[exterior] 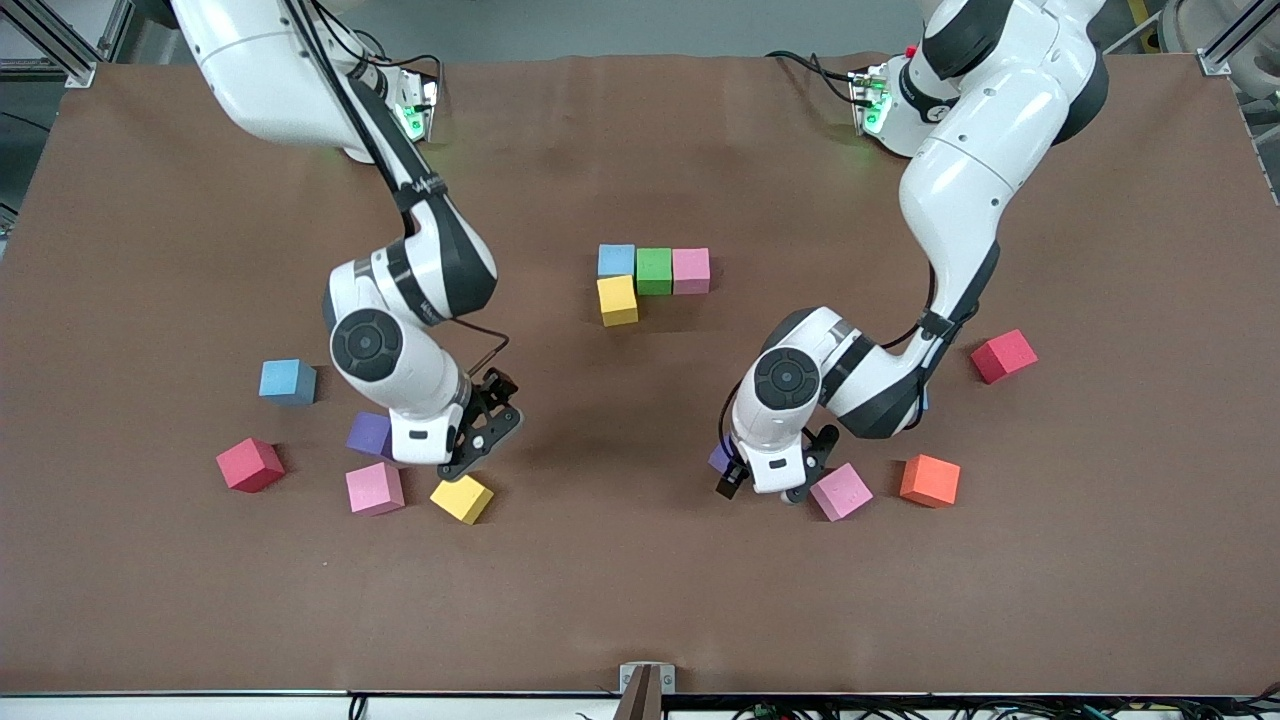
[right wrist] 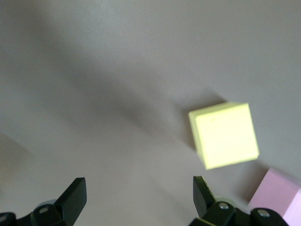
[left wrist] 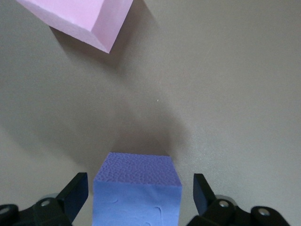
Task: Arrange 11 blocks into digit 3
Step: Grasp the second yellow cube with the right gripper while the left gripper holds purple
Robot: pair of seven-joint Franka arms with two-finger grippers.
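Left gripper low over loose cubes, four blocks laid

Purple cube (left wrist: pixel 137 193) sits on the table right between the left gripper (exterior: pixel 765 488) fingers (left wrist: pixel 75 194), which stand spread either side of it with a gap showing on both flanks, so nothing is gripped. Just beside that gripper, toward the left arm's end of the table, lies a pink cube (exterior: pixel 841 492), and next along an orange cube (exterior: pixel 930 481); a red cube (exterior: pixel 1004 356) rests well apart, up by the left arm's elbow.

The right gripper (exterior: pixel 482 440) hangs high with its jaws wide and empty. A yellow cube (exterior: pixel 462 498) lies below its fingertips, another pink cube (exterior: pixel 374 488) beside that, a second purple cube (exterior: pixel 370 434) half tucked under the wrist. A light blue cube (exterior: pixel 288 381) and another red cube (exterior: pixel 250 465) sit farther toward the right arm's end.

Between the two grippers and nearer the bases, the figure so far (exterior: pixel 653 279): light blue, green and pink touching in a row, a yellow one touching the light blue, on the camera's side
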